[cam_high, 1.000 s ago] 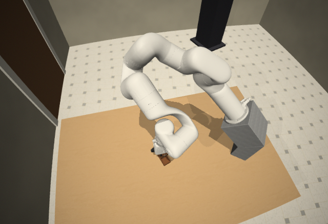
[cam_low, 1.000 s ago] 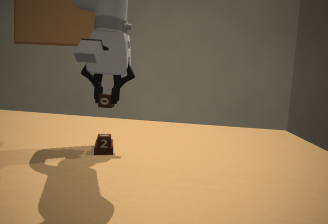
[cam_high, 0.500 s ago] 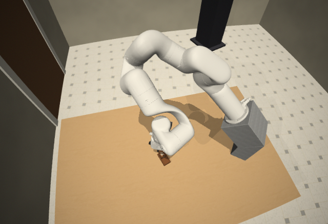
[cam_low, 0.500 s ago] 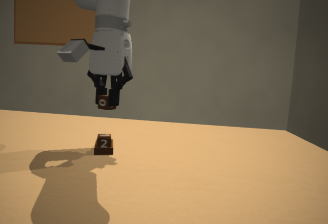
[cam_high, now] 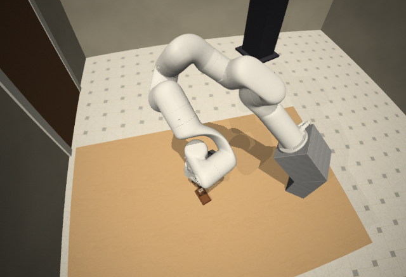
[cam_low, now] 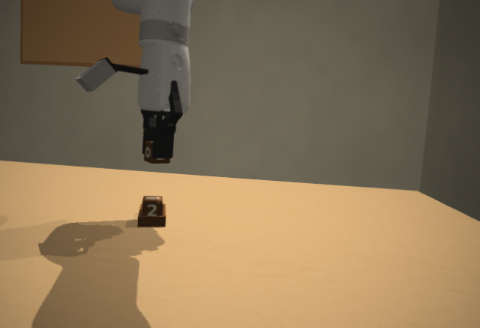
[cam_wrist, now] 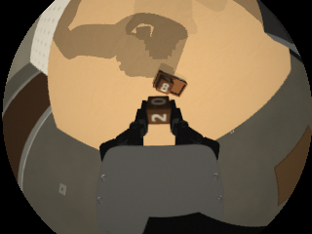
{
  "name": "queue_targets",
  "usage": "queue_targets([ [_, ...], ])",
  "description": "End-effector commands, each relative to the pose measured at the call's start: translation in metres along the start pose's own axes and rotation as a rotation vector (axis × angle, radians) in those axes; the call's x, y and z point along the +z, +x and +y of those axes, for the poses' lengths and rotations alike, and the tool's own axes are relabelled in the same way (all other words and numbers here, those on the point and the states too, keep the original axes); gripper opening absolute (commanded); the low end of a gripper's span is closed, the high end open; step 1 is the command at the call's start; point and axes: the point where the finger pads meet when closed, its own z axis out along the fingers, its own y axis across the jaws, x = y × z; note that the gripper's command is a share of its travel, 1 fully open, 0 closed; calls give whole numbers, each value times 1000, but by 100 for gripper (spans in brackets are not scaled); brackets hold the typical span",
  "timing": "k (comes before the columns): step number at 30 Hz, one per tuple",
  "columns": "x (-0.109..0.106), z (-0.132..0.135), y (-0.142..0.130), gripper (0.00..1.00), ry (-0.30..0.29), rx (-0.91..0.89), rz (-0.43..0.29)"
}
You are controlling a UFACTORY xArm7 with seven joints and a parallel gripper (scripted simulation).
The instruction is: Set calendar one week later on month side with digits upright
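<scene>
My gripper (cam_low: 158, 146) (cam_wrist: 158, 106) is shut on a brown wooden cube (cam_low: 148, 152) (cam_wrist: 158, 117), in the air above the table. The wrist view shows a 0 and a 2 on it; the exterior view shows a 0, with a finger covering much of the cube. The small brown tray (cam_high: 205, 199) (cam_low: 151, 221) (cam_wrist: 178, 87) lies flat on the table below. The other cube (cam_high: 200, 190) (cam_low: 152, 209) (cam_wrist: 164, 86) stands at one end of the tray, with an upright 2 facing the exterior camera and an 8 visible in the wrist view. The month's name is not readable.
The wooden table top (cam_high: 130, 218) (cam_low: 310, 258) (cam_wrist: 219, 63) carries the arm's grey base block (cam_high: 303, 169) at the right in the top view. The arm arches over the table and casts shadows near the tray. A black pillar (cam_high: 267, 15) stands on the floor behind.
</scene>
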Motion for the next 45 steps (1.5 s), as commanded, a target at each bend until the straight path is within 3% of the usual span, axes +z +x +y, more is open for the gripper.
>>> queue_targets([
  [1, 0, -5, 1, 29, 11, 143, -18],
  [34, 3, -40, 19, 29, 1, 1088, -22],
  [37, 3, -40, 19, 29, 1, 1092, -22],
  [45, 3, -50, 25, 29, -3, 1379, -23],
])
